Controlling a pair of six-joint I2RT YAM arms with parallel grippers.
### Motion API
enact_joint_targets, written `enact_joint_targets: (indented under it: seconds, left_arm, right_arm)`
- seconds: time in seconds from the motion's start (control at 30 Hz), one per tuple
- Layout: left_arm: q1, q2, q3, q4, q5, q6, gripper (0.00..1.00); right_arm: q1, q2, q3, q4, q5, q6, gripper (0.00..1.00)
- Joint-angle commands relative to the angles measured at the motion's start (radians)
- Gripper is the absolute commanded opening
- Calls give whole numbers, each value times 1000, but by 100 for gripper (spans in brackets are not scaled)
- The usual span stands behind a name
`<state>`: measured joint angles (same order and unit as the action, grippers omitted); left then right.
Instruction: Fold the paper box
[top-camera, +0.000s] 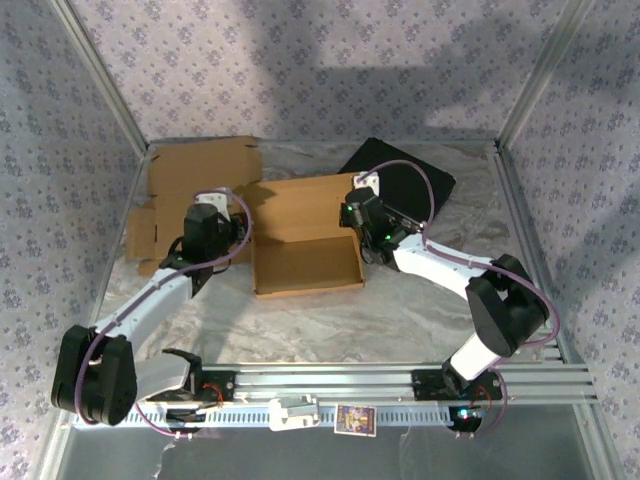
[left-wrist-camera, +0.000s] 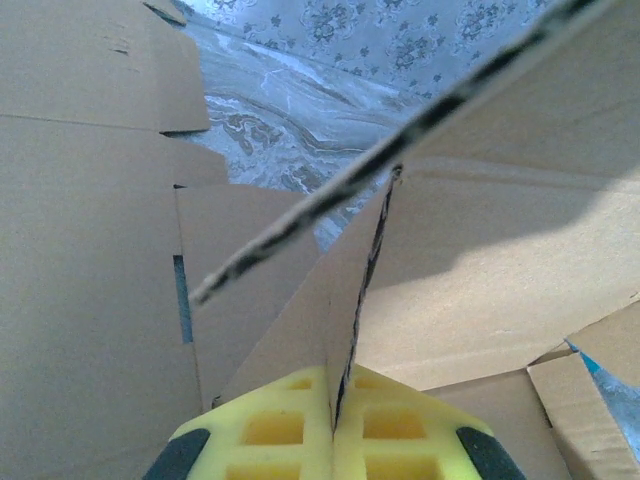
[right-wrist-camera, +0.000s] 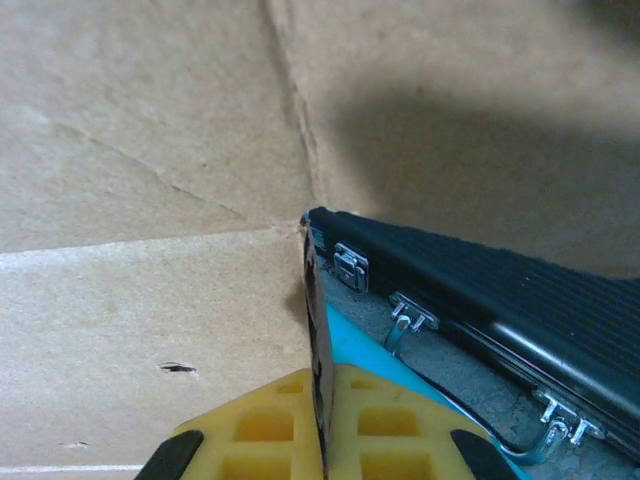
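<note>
- The box (top-camera: 305, 262) is lying open in the middle of the table (top-camera: 400, 310), between the two arms. Its low walls are standing up, and its wide back panel is standing up toward the far wall.
- The left gripper (top-camera: 233, 235) is reaching to the left side of the box.
- In the left wrist view, this gripper (left-wrist-camera: 333, 405) is pinching a thin upright cardboard wall of the box. The jaws are closed on it, and the wall's edge is running up between the yellow pads (left-wrist-camera: 270, 428).
- The right gripper (top-camera: 358, 215) is reaching to the right side of the box.
- In the right wrist view, this gripper (right-wrist-camera: 322, 410) is also clamping a cardboard edge of the box, with its pads (right-wrist-camera: 385, 428) pressing together on it.
- A black case (right-wrist-camera: 520, 300) with metal latches is lying just beside that edge, at the far right of the table.
- A second cardboard (top-camera: 200, 170) is lying flat at the far left, next to the box.
</note>
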<state>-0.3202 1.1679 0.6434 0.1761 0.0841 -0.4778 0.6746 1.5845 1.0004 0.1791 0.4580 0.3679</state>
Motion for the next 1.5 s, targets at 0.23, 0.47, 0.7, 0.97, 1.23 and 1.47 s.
enact_joint_targets:
  seconds: [0.23,0.47,0.7,0.97,1.23,1.47]
  left_arm:
    - [-33,-117,-127,67,99,-12,0]
    - [-52,-238,-277,180,86,17,0]
    - [-102,-313,-362,181,-15,25,0]
    - [-166,-329,-376,160,-84,43,0]
    - [-257,-300,-361,102,-213,77,0]
    - [-270,-307,-361,83,-271,83,0]
  right_arm:
    - [57,-42,-115,131,-15,74,0]
    - [62,-103,-233,234,-37,15,7]
    - [65,-140,-308,249,-57,36,16]
    - [73,-171,-332,203,-21,54,26]
    - [67,-226,-332,101,-15,114,36]
    - [47,-330,-292,-100,-69,214,61]
